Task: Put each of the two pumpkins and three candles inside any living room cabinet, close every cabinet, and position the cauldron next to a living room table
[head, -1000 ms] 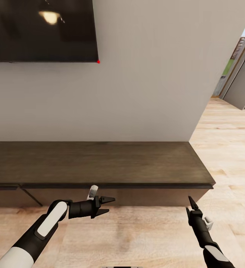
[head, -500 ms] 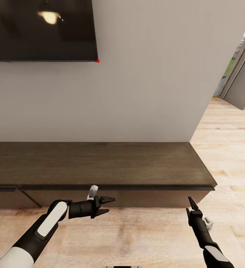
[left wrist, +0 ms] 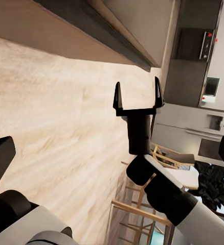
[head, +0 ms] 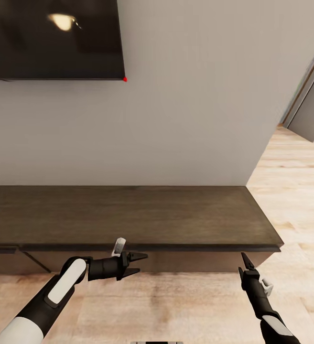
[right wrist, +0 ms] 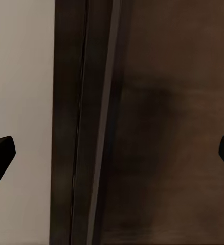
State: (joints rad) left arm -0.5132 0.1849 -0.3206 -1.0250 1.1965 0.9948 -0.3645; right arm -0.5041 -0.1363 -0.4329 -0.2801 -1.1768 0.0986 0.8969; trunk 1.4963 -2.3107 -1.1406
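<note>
1. You faced the cabinet (head: pixel 128 215), its right corner by your right gripper (head: pixel 243 263); fingers spread, empty.
2. Left gripper (head: pixel 138 264) was also spread, empty.
3. Stiff, handle-less fronts: likely hook the drawer's top edge.

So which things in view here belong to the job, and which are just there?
Job:
- cabinet, its drawer fronts look shut
- left gripper, open and empty
- right gripper, open and empty

Just there:
- TV on the wall
- kitchen units in the left wrist view
- wooden floor
</note>
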